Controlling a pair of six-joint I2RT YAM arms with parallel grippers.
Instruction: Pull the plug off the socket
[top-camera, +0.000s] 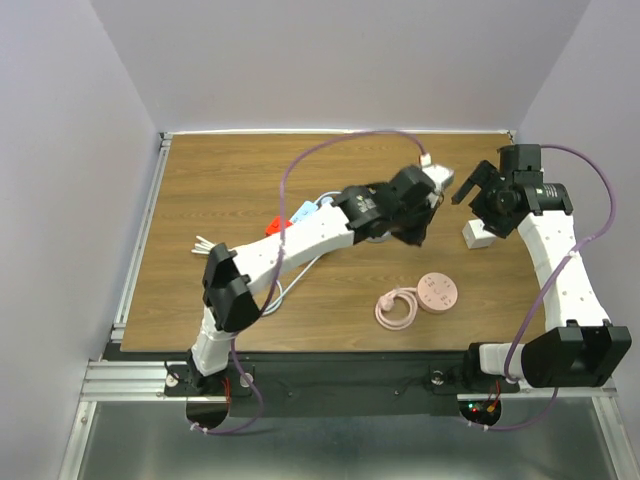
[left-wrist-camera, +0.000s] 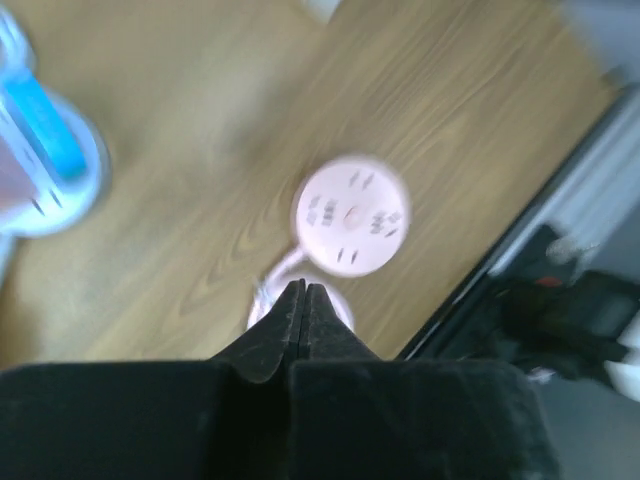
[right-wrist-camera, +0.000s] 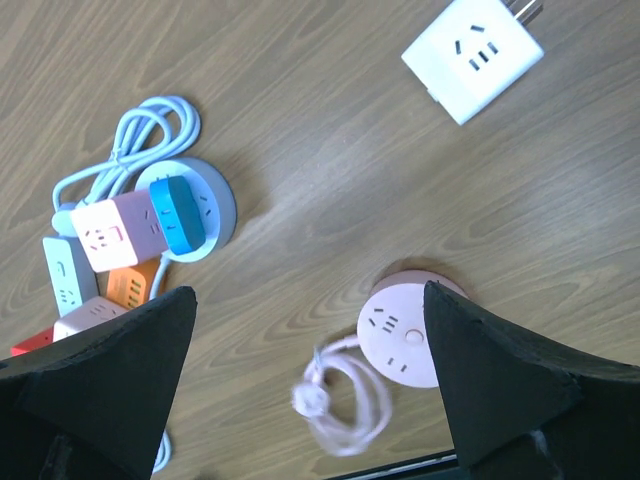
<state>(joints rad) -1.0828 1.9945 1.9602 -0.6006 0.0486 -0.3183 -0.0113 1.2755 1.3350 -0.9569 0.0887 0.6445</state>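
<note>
A light blue round socket (right-wrist-camera: 205, 215) lies on the wooden table with a blue plug (right-wrist-camera: 178, 213) and a pink cube plug (right-wrist-camera: 108, 233) stuck in it. It also shows blurred in the left wrist view (left-wrist-camera: 50, 150) and lies mostly under the left arm in the top view (top-camera: 308, 211). My left gripper (top-camera: 413, 233) is shut and empty, hovering above the table with its fingertips (left-wrist-camera: 303, 292) over a pink round socket (left-wrist-camera: 350, 215). My right gripper (top-camera: 468, 186) is open and empty, held high at the right (right-wrist-camera: 310, 300).
The pink round socket (top-camera: 437, 292) with its coiled pink cord (top-camera: 397, 308) lies near the front edge. A white cube adapter (top-camera: 478, 235) lies by the right gripper. Orange, red and pale cube adapters (right-wrist-camera: 90, 300) cluster beside the blue socket's light blue cable (right-wrist-camera: 130, 140).
</note>
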